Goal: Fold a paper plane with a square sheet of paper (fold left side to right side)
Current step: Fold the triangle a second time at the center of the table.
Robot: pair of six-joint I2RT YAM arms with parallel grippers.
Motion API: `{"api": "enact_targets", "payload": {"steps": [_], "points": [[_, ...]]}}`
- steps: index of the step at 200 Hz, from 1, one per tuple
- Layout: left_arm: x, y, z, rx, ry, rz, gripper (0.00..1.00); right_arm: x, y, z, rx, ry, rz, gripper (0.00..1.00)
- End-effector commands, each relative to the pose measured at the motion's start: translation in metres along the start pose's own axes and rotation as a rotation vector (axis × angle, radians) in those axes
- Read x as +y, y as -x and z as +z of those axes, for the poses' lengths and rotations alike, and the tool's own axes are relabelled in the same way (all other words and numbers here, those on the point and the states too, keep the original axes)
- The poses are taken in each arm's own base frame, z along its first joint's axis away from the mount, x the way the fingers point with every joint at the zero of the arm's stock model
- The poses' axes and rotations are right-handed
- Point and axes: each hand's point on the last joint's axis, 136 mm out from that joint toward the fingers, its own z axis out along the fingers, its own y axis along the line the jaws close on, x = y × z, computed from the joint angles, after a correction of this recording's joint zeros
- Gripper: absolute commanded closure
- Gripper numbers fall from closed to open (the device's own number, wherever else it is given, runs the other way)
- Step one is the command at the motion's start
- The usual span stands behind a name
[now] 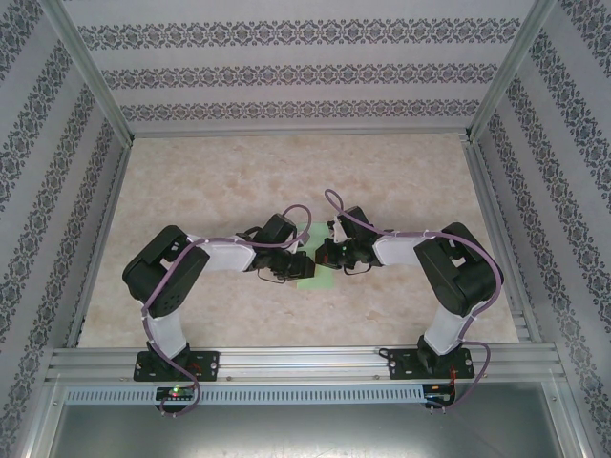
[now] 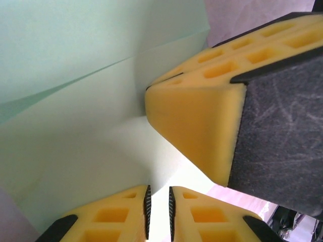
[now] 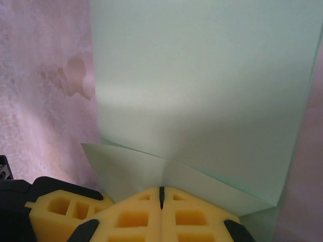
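Showing diagonal folds, thin mint paper; blocky yellow right gripper closed.

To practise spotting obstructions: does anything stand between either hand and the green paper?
Nothing visible does. The right hand, shut, has its tips right at the folded flaps of the green paper. The left hand sits directly over the same sheet, close beside the right hand.

Top cam sits high behind my arm bases, looking down at the whole table. My wrist cams sit right over my fingers, very close, facing the green paper from opposite sides. All three share that sheet at table centre.
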Motion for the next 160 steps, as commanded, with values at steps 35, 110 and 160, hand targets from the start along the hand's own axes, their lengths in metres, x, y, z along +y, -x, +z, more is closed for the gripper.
{"api": "enact_targets", "payload": {"steps": [35, 110, 160], "points": [[0.022, -0.019, -0.007, 0.024, 0.061, -0.004, 0.79, -0.025, -0.01, 0.003, 0.037, -0.105, 0.019, 1.0], [0.02, -0.043, -0.03, 0.015, 0.038, -0.001, 0.79, -0.023, -0.006, 0.001, 0.031, -0.112, 0.001, 1.0], [0.002, -0.02, -0.059, -0.097, -0.01, 0.007, 0.77, 0.001, 0.015, -0.012, -0.039, -0.04, -0.053, 0.99]]}}
